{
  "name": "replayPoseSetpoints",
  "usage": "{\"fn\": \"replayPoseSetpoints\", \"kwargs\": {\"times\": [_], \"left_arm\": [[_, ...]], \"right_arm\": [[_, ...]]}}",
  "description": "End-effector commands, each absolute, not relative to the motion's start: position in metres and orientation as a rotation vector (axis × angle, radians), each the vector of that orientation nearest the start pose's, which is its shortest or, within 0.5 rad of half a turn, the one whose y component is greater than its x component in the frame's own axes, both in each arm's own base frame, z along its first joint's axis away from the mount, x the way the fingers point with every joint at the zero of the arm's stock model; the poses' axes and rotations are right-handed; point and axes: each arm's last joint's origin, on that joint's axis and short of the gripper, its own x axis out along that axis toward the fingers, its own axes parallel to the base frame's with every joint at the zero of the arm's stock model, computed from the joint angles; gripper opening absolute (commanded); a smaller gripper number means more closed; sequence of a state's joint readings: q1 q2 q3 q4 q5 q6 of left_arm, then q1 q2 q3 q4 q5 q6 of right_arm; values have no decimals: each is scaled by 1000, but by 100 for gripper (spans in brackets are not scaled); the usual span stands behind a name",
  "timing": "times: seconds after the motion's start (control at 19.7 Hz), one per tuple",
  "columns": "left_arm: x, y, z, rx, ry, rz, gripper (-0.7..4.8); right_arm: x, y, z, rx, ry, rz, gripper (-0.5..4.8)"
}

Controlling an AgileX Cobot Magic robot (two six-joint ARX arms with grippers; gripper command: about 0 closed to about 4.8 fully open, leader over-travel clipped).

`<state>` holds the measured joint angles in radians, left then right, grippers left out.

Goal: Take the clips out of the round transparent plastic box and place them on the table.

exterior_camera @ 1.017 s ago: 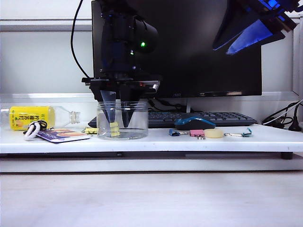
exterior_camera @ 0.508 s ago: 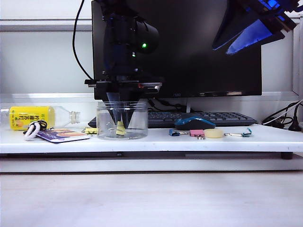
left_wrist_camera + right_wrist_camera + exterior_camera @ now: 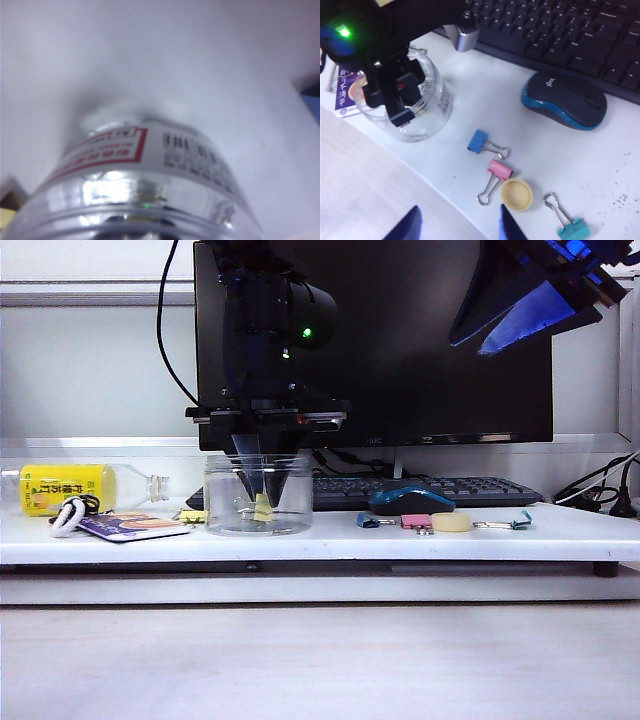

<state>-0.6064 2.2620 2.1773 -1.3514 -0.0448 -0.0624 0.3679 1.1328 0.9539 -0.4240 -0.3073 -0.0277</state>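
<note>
I've got the left end effector (image 3: 262,502) down inside the round transparent plastic box (image 3: 258,496), apparently pinching a clip (image 3: 263,508) for lifting; the right end effector (image 3: 457,223) waits released above the table (image 3: 320,536).

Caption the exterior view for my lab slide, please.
Left claw closed on a yellow clip inside the clear jar; right claw raised, open.

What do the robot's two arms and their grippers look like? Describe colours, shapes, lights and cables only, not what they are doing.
The left arm is black and blocky, with a small green light and a black cable running up from it. Its left gripper has two slim tapering fingers, translucent bluish-grey, under a wide black bar with a silver and red detail. The right gripper has blue translucent fingers, dark-mounted.
</note>
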Motion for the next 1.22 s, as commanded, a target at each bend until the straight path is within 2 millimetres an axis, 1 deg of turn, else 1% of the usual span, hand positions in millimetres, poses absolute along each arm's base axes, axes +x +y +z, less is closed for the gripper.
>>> {"fn": "replayPoseSetpoints", "kwargs": {"times": [0.05,0.41,0.61,0.66,0.86,0.91,1.02,1.12,1.22], "left_arm": [[370,-256,264,417,1352,-441,84],[368,-256,315,364,1220,-490,84],[362,-259,336,294,1171,-587,84],[360,-263,338,284,1158,-613,84],[358,-278,340,233,1108,-725,84],[356,-285,338,236,1096,-743,84],[358,-290,335,235,1073,-755,84],[360,-297,327,242,1080,-762,84],[365,-303,311,253,1115,-759,84]], "right_arm": [[221,92,308,-61,575,609,203],[222,89,308,-81,574,532,203],[227,74,307,-62,588,461,203],[228,70,307,-52,590,442,203],[232,55,307,-4,594,389,203],[232,54,307,2,594,396,203],[232,53,307,10,595,400,203],[232,53,307,13,595,408,203],[232,53,307,15,595,415,203]]}}
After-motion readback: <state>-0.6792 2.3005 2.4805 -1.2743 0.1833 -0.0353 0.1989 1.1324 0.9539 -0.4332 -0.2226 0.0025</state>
